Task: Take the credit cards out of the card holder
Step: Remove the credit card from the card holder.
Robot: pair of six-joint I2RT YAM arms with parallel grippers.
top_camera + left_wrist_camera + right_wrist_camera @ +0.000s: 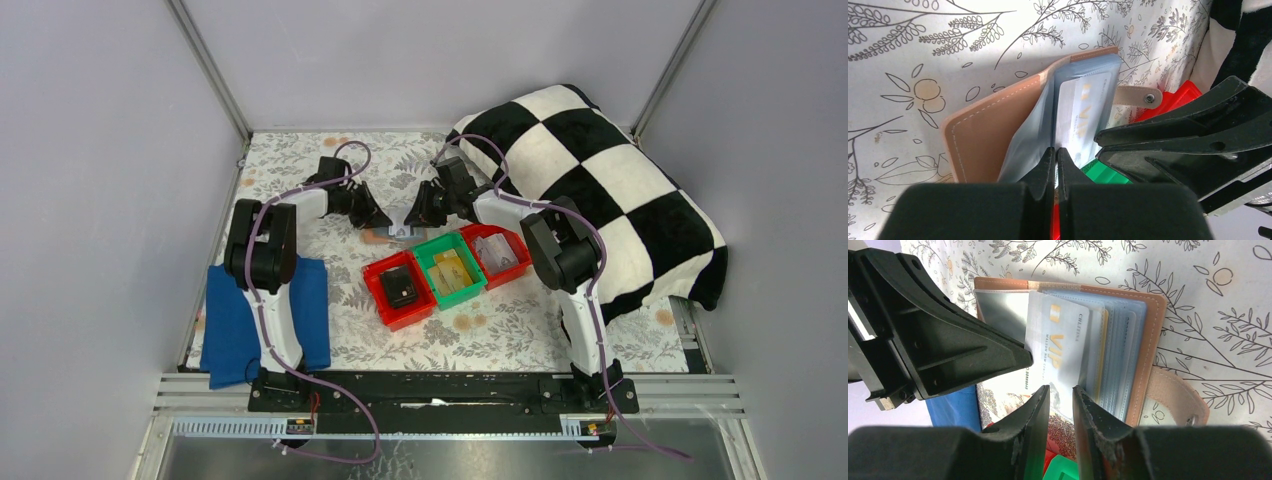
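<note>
**Left pincer pinches a card in the opened holder**

The small salmon-pink leather-like folding card holder point(1149, 335) lies open on the white flower-printed table cover point(480, 340), at the far middle of the table between the two grippers and just beyond a small green plastic bin point(438, 241). Its stack of clear grey-blue plastic sleeves point(1118, 355) is fanned out, and its strap with a metal snap lies flat to the side. One thin white credit card with gold "VIP" lettering point(1060, 342) sticks partly out of a sleeve.

The left gripper point(1056, 154) is closed, its two black fingers pressed together on the edge of that card. The right gripper point(1060, 390) hovers over the card's near end, jaws parted with a clear gap, clamping nothing that shows.
</note>
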